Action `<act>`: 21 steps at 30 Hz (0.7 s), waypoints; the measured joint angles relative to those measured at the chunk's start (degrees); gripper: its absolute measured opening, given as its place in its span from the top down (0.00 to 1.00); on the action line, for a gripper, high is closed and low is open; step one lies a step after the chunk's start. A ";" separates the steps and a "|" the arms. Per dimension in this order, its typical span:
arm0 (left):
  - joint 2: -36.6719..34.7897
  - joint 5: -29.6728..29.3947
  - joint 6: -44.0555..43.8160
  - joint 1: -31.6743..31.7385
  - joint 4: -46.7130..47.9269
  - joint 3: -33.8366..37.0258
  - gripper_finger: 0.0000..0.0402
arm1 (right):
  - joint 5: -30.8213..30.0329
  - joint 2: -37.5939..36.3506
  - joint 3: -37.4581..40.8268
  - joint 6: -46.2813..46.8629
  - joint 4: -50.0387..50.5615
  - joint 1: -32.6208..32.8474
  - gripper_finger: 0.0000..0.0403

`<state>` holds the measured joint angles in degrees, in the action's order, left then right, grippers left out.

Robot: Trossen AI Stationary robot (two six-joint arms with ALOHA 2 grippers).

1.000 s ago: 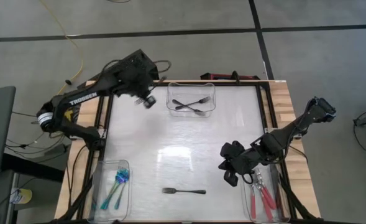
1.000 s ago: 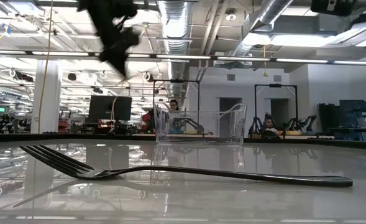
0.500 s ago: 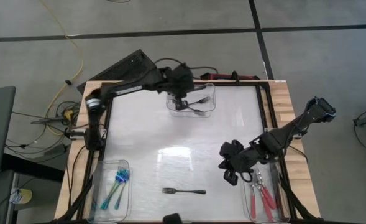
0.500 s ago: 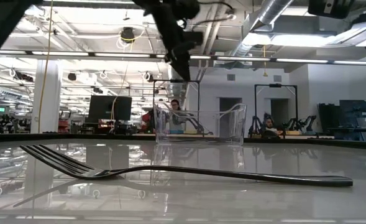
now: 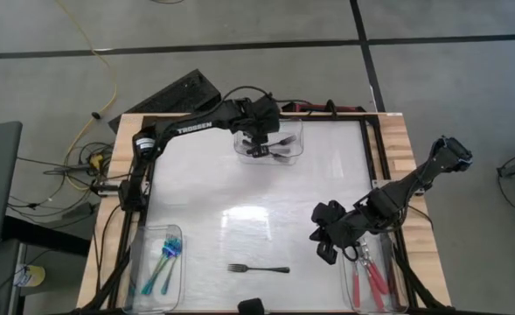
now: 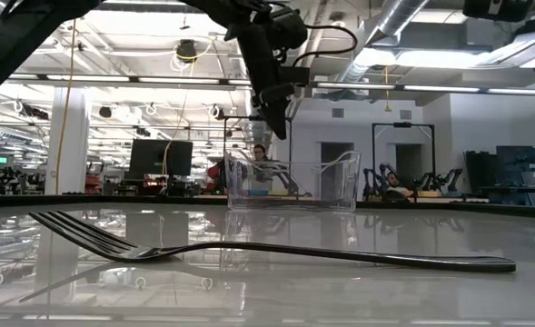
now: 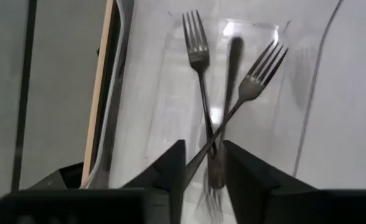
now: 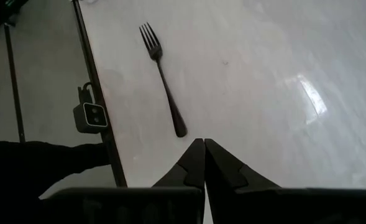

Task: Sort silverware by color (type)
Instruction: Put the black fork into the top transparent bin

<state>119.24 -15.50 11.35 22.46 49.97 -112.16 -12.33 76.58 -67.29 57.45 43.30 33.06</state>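
My left gripper [image 5: 259, 144] [image 7: 204, 171] is open above the clear far bin [image 5: 294, 131]. Two dark forks [image 7: 232, 102] lie crossed on that bin's floor. A third dark fork [image 7: 231, 62] shows blurred below my fingers and touches neither. My right gripper [image 5: 325, 248] [image 8: 204, 149] is shut and holds nothing. It hovers over the table's right side, beside the bin of red-handled utensils [image 5: 371, 278]. One dark fork [image 5: 259, 269] [image 8: 164, 78] [image 6: 249, 250] lies flat on the table near the near edge. Blue-handled utensils [image 5: 163, 261] lie in the near-left bin.
Three clear bins stand on the table: far middle, near left [image 5: 143, 280] and near right [image 5: 395, 289]. The white table top [image 5: 240, 192] between them is bare except for the one fork. A dark frame rail [image 5: 375, 166] runs along the table's sides. A small camera [image 8: 93, 115] sits at the near edge.
My left arm has swung from the table's far left corner toward the right and now stands over the far bin, a little lower than half a second ago. A third dark fork now shows blurred inside that bin. The right arm has barely moved.
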 joint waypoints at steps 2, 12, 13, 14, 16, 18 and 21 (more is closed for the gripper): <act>-0.02 -0.59 -0.73 0.02 0.16 0.00 0.73 | -0.02 0.00 -0.01 0.11 -0.06 -0.03 0.93; -8.26 14.97 -5.08 -5.73 9.38 0.02 0.61 | -0.18 0.00 0.00 -1.30 0.00 -0.04 0.93; -9.19 16.17 -5.36 -7.43 10.91 0.02 0.61 | -0.18 0.00 -0.02 -2.03 0.03 -0.04 0.93; -9.99 16.76 -5.38 -9.50 12.11 0.02 0.61 | -0.19 0.00 -0.02 -2.78 0.03 -0.04 0.93; -11.28 17.05 -4.96 -14.57 14.84 0.02 0.61 | -0.20 0.00 0.00 -4.65 0.03 -0.14 0.93; -11.63 17.24 -4.66 -20.17 17.74 0.00 0.61 | -0.22 0.00 0.00 -6.88 0.01 -0.46 0.93; -11.45 17.25 -5.05 -28.41 18.83 0.84 0.61 | -0.14 0.00 0.00 -10.98 0.05 -0.97 0.93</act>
<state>107.79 1.75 6.30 -5.95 68.79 -111.32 -12.47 76.58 -67.29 46.47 43.35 32.09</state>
